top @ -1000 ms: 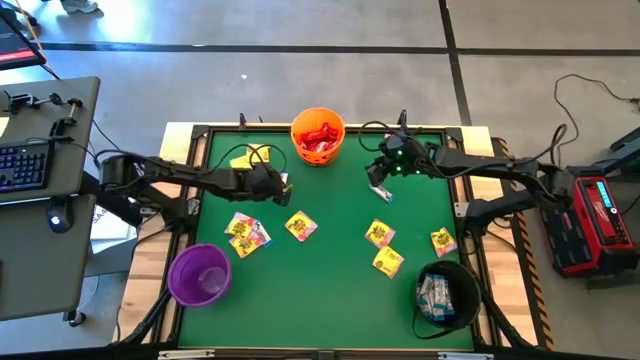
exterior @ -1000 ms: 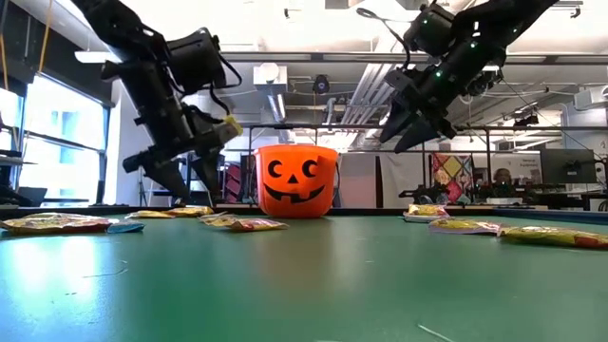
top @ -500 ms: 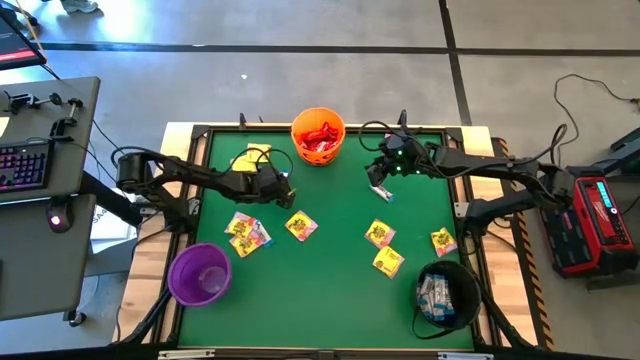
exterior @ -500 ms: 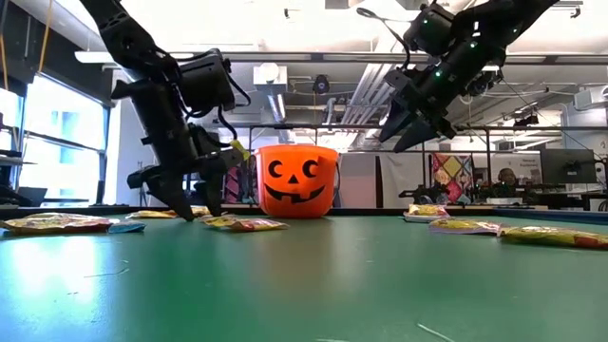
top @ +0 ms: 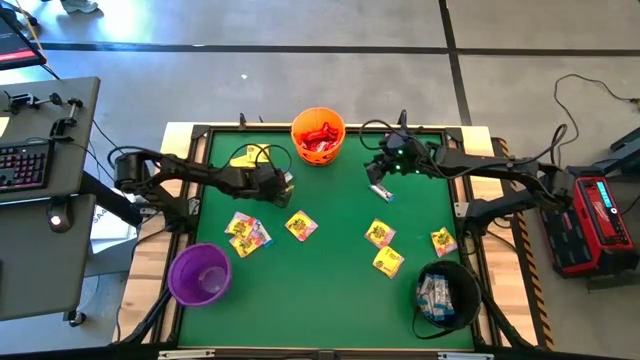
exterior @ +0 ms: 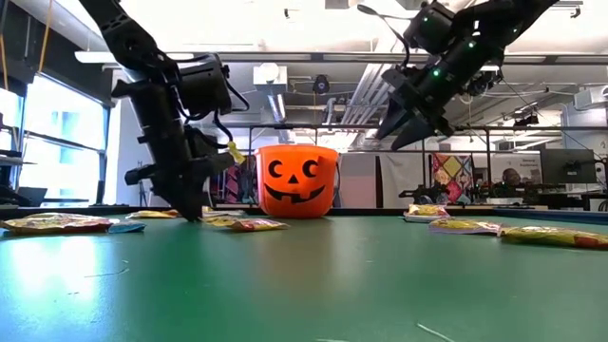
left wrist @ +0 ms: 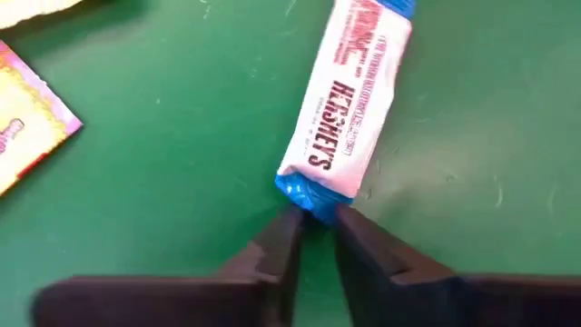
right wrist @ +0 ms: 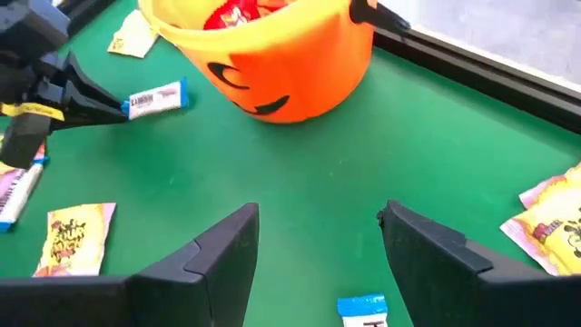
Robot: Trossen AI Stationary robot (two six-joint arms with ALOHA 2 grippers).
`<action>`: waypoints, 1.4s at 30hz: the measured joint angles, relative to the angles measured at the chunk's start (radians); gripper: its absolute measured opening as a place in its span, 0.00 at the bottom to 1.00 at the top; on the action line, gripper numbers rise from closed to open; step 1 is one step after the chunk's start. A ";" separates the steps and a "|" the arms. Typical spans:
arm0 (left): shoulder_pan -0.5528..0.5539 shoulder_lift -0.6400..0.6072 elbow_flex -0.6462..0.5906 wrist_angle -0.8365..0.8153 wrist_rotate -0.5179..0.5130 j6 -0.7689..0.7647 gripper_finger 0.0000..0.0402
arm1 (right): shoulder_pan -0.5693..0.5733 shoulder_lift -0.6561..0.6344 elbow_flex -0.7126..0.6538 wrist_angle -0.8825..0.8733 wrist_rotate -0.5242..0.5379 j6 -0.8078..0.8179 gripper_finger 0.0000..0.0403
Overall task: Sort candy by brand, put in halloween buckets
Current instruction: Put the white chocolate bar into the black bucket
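Nearest, at table front: small round purple plastic bucket (top: pixel 199 274) front left, small round black plastic bucket (top: pixel 446 292) front right with white-blue wrappers inside. Green felt tabletop (top: pixel 320 300) bare between them.

Mid-table: flat yellow wrapped candy packets scattered, cluster left of centre (top: pixel 247 233), one near centre (top: pixel 301 226), three more right of centre (top: pixel 380 234), (top: pixel 388 262), (top: pixel 443 241).

Further back, left: left gripper (left wrist: pixel 314 218) down at table level, fingers (left wrist: pixel 272 254) pinched nearly shut on blue crimped end of white-blue wrapped chocolate bar (left wrist: pixel 348 109), bar lying flat on felt, pointing away from gripper. Same bar seen from right wrist view (right wrist: pixel 156 99), just left of pumpkin bucket. Another yellow packet (top: pixel 247 158) far left, behind left gripper.

Right: right gripper (top: pixel 379 180) hanging above table, well clear of surface in low view (exterior: pixel 399 128), fingers (right wrist: pixel 218 250) spread wide, holding nothing. Second white-blue wrapped bar (right wrist: pixel 363 309) on felt just below, between those fingers in right wrist view.

Far centre: small round orange plastic bucket with black pumpkin face (top: pixel 318 137) at back edge, red wrapped candies inside (right wrist: pixel 231 14).
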 joint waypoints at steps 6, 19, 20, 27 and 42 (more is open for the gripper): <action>-0.002 -0.047 -0.004 -0.023 0.062 0.034 0.01 | 0.000 0.000 0.000 0.047 -0.009 0.000 0.55; -0.042 -0.313 -0.004 -0.073 0.133 0.089 0.00 | 0.104 0.000 0.000 0.279 -0.068 -0.096 0.55; -0.048 -0.332 -0.004 -0.065 0.135 0.124 0.00 | 0.119 0.001 0.000 0.305 -0.079 -0.112 0.55; -0.089 -0.396 -0.001 -0.056 0.259 0.311 0.00 | 0.223 0.002 0.000 0.417 -0.117 -0.178 0.55; -0.231 -0.244 0.019 0.086 0.151 0.387 0.16 | 0.295 0.003 0.000 0.373 -0.416 -0.108 0.55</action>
